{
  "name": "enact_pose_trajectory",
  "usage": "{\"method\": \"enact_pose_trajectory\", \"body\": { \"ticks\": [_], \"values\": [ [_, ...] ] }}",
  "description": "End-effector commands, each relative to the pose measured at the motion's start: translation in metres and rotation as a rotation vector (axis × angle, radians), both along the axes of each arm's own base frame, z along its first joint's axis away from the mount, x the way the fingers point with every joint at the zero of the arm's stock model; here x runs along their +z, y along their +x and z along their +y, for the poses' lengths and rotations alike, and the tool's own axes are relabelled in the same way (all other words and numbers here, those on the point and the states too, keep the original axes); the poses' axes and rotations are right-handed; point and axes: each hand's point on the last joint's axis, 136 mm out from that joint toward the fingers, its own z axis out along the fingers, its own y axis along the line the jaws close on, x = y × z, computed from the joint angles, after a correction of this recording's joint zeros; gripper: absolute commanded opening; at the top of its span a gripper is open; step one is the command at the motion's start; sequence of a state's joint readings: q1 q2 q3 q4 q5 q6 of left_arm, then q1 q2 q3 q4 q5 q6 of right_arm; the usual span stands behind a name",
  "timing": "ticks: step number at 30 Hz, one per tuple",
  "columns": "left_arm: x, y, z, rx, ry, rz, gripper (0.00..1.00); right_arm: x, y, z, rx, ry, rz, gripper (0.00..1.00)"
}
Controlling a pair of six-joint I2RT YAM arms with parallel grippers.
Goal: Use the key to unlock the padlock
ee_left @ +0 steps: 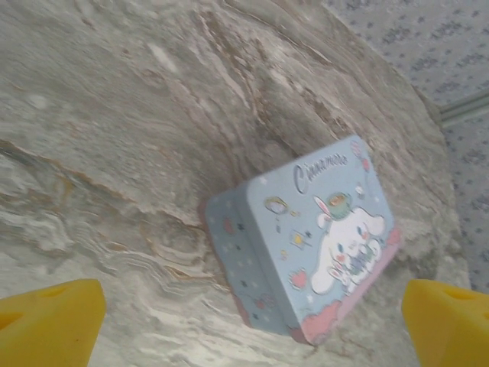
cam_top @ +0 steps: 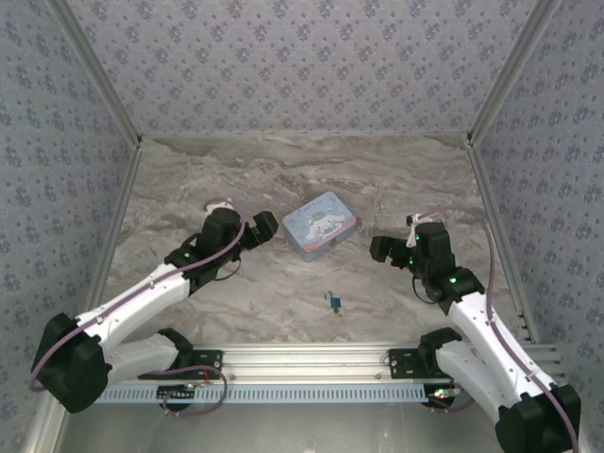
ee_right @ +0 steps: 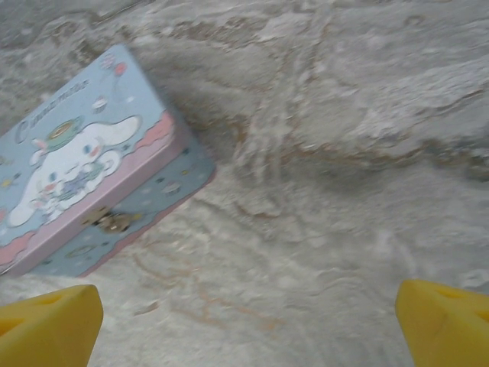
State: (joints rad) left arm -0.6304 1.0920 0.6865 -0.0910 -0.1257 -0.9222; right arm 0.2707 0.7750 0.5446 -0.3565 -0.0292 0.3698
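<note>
The tiny blue padlock [cam_top: 334, 301] lies on the marble table, in front of the arms' bases and between them. A dark speck sits at its near end; I cannot tell whether that is the key. My left gripper [cam_top: 267, 227] hovers just left of the pale-blue cartoon tin [cam_top: 321, 225]. In the left wrist view its yellow fingers [ee_left: 52, 324] stand wide apart with nothing between them. My right gripper [cam_top: 380, 249] is to the right of the tin and open, with its yellow fingers [ee_right: 50, 326] over bare marble. Both grippers are well away from the padlock.
The tin [ee_left: 309, 237] lies flat at the table's middle, its brass clasp [ee_right: 107, 220] facing the right arm. Patterned walls [cam_top: 302, 66] close the table on three sides. An aluminium rail [cam_top: 311, 363] runs along the near edge.
</note>
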Motion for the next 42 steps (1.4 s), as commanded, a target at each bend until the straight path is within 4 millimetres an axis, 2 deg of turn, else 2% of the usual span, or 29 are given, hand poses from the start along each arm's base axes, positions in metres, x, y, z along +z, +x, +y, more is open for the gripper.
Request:
{"method": "enact_pose_trajectory", "body": {
  "ticks": [1, 7, 14, 17, 21, 25, 28, 33, 37, 42],
  "values": [
    [0.015, 0.014, 0.023, 0.06, 0.111, -0.062, 0.99, 0.009, 0.008, -0.015, 0.009, -0.061, -0.058, 1.0],
    [0.019, 0.032, 0.061, 0.131, 0.363, -0.162, 0.99, 0.003, 0.027, -0.047, -0.083, -0.126, -0.183, 1.0],
    [0.029, 0.055, 0.098, 0.187, 0.558, -0.235, 0.99, -0.001, 0.037, -0.08, -0.155, -0.249, -0.28, 1.0],
    [0.029, 0.06, 0.107, 0.178, 0.639, -0.264, 0.99, -0.004, 0.041, -0.095, -0.202, -0.249, -0.279, 1.0],
    [0.025, 0.06, 0.129, 0.229, 0.7, -0.248, 0.99, -0.014, 0.045, -0.108, -0.257, -0.228, -0.308, 1.0],
    [0.022, 0.056, 0.141, 0.245, 0.706, -0.23, 1.0, -0.024, 0.052, -0.115, -0.281, -0.242, -0.329, 1.0],
    [0.021, 0.053, 0.141, 0.234, 0.681, -0.236, 0.99, -0.032, 0.062, -0.109, -0.238, -0.236, -0.335, 1.0],
    [0.021, 0.051, 0.143, 0.232, 0.663, -0.234, 0.99, -0.03, 0.082, -0.107, -0.243, -0.209, -0.396, 1.0],
    [0.018, 0.049, 0.145, 0.233, 0.665, -0.22, 1.0, -0.031, 0.095, -0.101, -0.172, -0.261, -0.409, 1.0],
    [0.016, 0.047, 0.151, 0.237, 0.687, -0.21, 0.99, -0.047, 0.103, -0.102, -0.159, -0.258, -0.411, 1.0]
  ]
}}
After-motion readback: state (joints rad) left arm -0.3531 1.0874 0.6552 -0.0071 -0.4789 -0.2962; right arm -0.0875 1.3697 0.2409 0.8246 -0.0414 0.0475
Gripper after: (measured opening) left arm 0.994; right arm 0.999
